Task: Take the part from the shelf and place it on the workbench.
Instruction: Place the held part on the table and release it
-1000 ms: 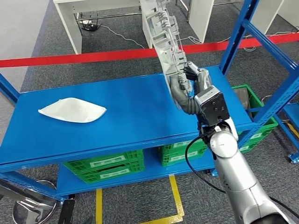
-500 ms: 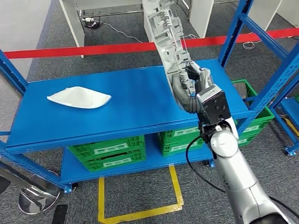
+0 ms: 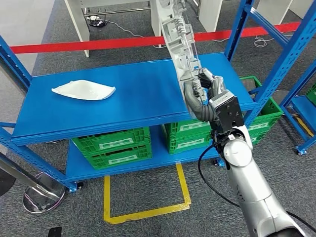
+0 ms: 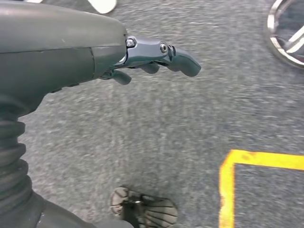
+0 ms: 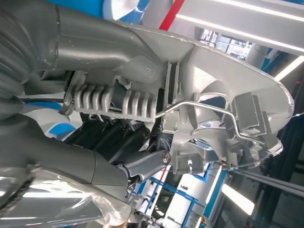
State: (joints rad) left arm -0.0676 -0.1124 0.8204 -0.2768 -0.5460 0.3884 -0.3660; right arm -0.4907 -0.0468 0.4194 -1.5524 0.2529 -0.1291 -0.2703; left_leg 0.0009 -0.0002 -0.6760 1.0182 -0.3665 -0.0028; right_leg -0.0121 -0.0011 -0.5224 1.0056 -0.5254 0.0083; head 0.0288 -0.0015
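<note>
part point(image 3: 178, 37): long grey ribbed moulding, upright | right hand point(image 3: 204, 88): gripping its base; left hand point(image 4: 157, 54): empty, fingers straight

Labels on green crates point(image 3: 111, 150) unreadable; no legible txt.

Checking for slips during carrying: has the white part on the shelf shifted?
No. The white part lies at the same spot on the blue shelf; the camera moved.
</note>
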